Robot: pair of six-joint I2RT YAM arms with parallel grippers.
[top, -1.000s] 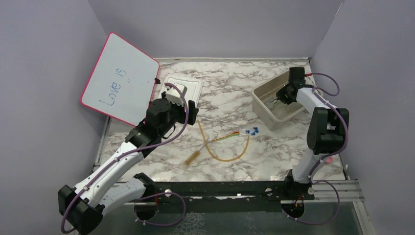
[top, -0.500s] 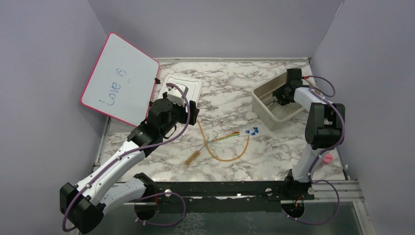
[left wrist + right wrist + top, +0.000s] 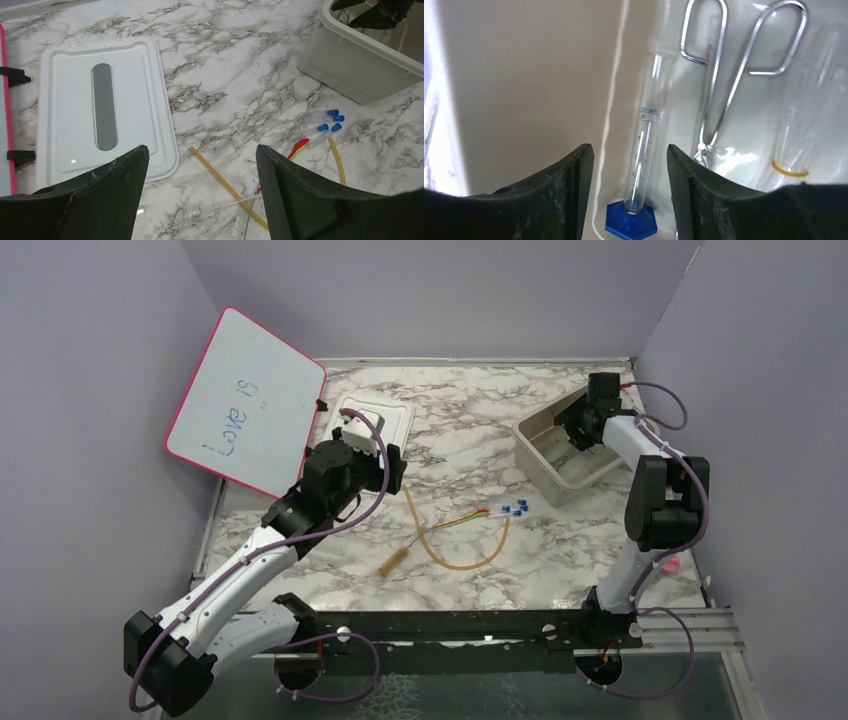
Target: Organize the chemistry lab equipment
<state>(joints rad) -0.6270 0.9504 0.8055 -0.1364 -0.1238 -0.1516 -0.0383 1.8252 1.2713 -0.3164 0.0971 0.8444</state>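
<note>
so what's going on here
Two robot arms are sorting lab gear into a bin. The right hand hangs open over the bin, where a cylinder, tongs and a glass tube lie. The left hand is open and empty above the table. A rubber tube, brush, stick and blue pieces lie loose there.

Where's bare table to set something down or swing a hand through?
Bare marble runs between the white lid and the bin, along the back wall. Another patch lies front right, between the amber tube and the right arm's base. The centre is crowded: tube, brush, blue-capped pieces.
</note>
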